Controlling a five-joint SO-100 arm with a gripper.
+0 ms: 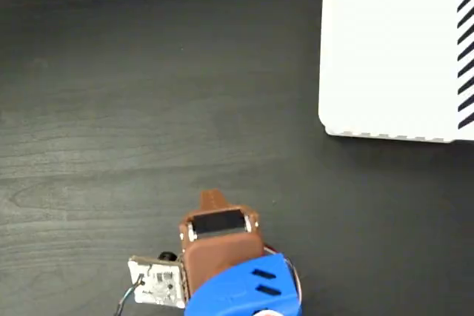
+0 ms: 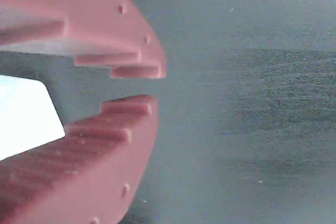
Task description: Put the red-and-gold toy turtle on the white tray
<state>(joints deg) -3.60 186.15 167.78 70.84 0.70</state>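
Observation:
The red-and-gold toy turtle is out of view in both frames. The white tray (image 1: 392, 57), with black diagonal stripes along its edges, lies at the top right of the fixed view. In the wrist view a corner of the tray (image 2: 23, 114) shows at the left behind the fingers. My gripper (image 1: 213, 199) sits low at the bottom centre of the fixed view, far from the tray, on a brown and blue arm. In the wrist view the gripper (image 2: 157, 86) has its reddish toothed jaws almost together, with only a thin slit at the tips and nothing held.
The dark wood-grain table (image 1: 148, 94) fills the rest of both views. A small white circuit board with wires (image 1: 157, 281) hangs at the arm's left side.

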